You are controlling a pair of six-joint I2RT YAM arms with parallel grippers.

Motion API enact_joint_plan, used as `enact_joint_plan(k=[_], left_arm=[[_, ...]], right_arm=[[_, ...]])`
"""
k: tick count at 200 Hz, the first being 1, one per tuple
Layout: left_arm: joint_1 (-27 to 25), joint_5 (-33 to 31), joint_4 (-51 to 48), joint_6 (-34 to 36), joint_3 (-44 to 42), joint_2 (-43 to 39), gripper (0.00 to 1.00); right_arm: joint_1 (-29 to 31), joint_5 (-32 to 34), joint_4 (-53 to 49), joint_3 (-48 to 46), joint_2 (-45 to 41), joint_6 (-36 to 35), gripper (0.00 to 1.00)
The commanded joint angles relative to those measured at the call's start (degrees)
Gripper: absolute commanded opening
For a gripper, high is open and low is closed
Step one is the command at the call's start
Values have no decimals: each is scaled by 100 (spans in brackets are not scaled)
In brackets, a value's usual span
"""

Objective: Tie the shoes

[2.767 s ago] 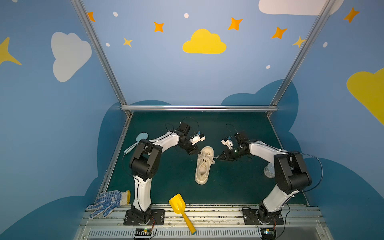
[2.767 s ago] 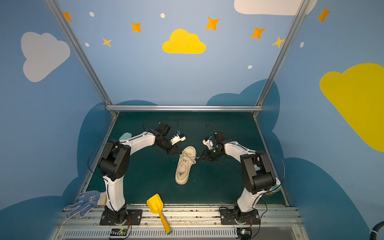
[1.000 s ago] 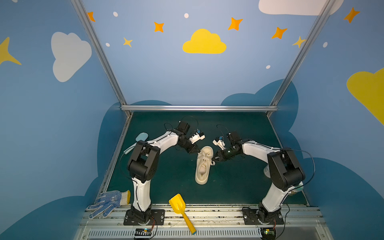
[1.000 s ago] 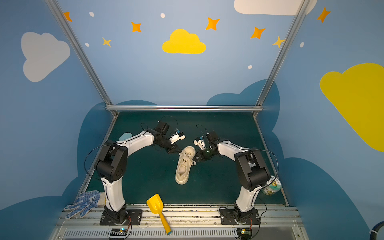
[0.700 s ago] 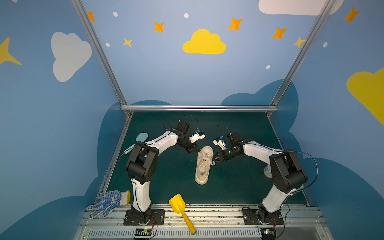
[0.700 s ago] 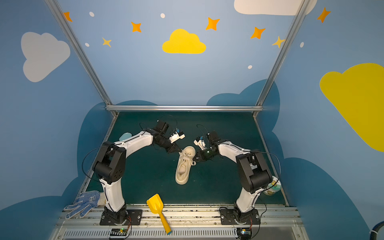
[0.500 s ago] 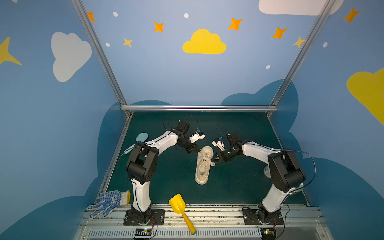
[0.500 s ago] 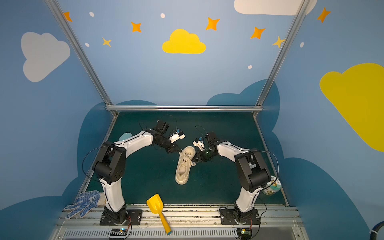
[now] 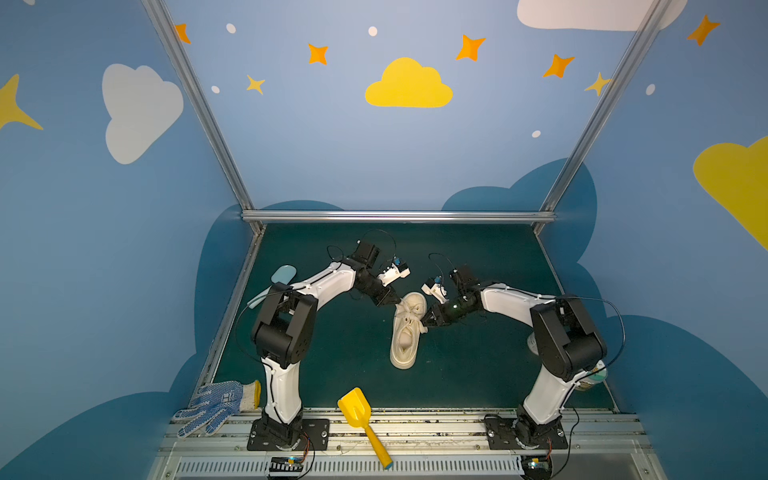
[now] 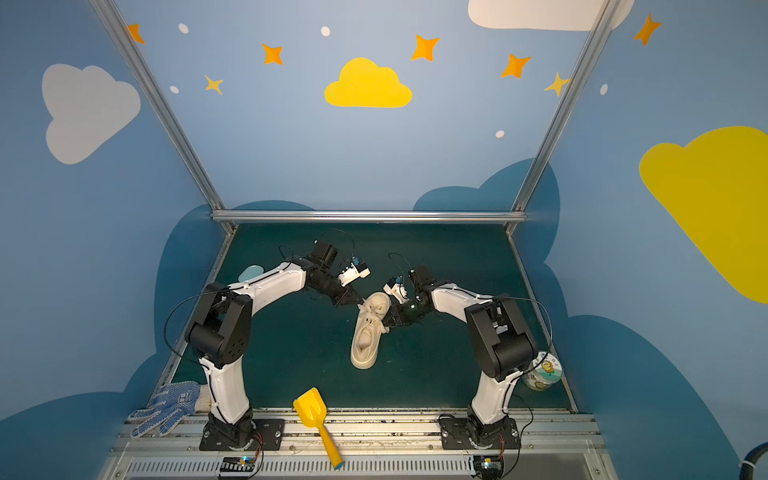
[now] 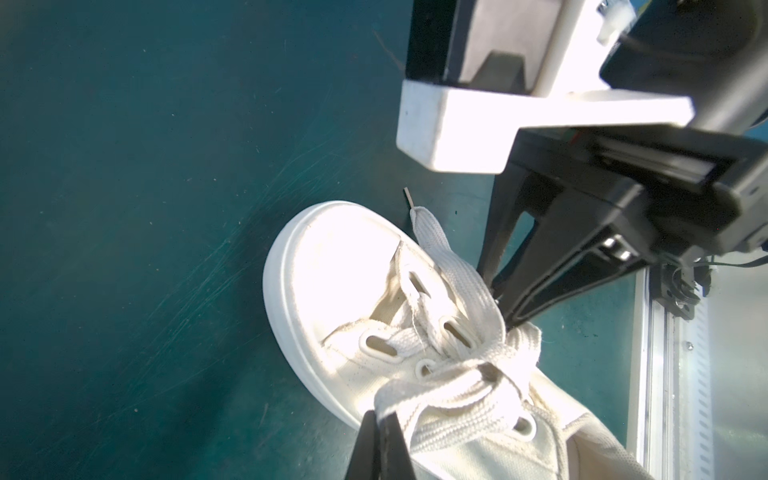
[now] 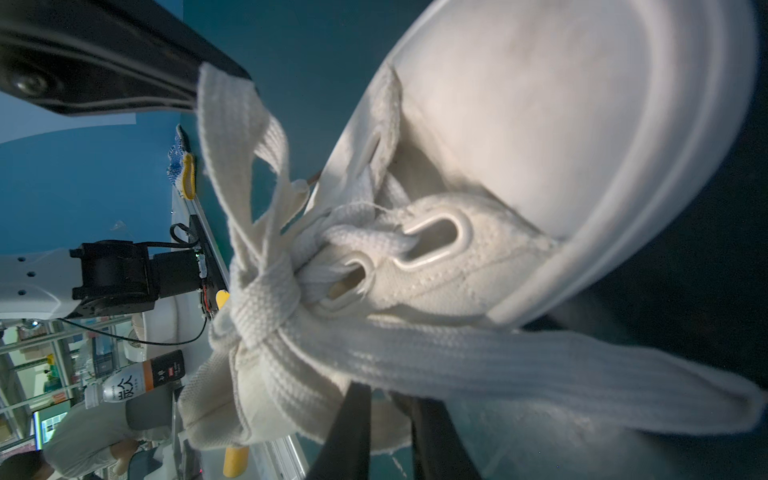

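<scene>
since the coming pull turns on where the knot sits between my 2 sets of jaws, that relation is stated first: the sneaker [image 9: 402, 353] rests sole-down near the middle of the green mat [image 9: 332, 353]. its long axis runs from the toe [image 9: 417, 297], at the far end, to the heel [image 9: 401, 365], at the near end, with a slight tilt. my left gripper [image 9: 394, 300] stands just beside the toe, on the left of that axis. my right gripper [image 9: 427, 323] stands just beside the eyelets [image 11: 378, 344], on the right of it. the laces [image 9: 409, 319] and their knot [image 12: 266, 291] lie between the 2 grippers. left jaws: fully closed, pinching 1 flat run of the laces that leads to the knot. right jaws: narrow, the tips converging on the opposite run where it leaves the knot. in the right wrist view a slim gap shows between the fingers [image 12: 351, 432], with the lace band lying across the tips, so i judge this a grip, not a certainty. the right gripper looks the nearer of the 2 to the knot. judgement on the step: the knot is formed but looks loose, and tightening calls for each arm to draw outward, across the long axis and away from the other. risk: an uneven pull may drag the sneaker sideways on the mat, or slip a run of lace out through the knot.
</scene>
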Motion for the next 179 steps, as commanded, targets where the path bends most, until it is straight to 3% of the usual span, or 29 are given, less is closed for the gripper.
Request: enact_joint_plan(k=[1,6,71,179], left_arm=[[-3,49,-31,-17,-36,-97,3],[-3,26,-30,-14,-36,-106,3],[1,-525,-45,59,-18,-302,3],[67,-1411,-74,33,16,-355,3]], right_arm=[[49,-43,-32,114,120,-52,3],[44,-2,-43,105,88,-47,0],[39,561,-375,-154,-418,96,0],[32,1257,-956,-72,-310,291,0]])
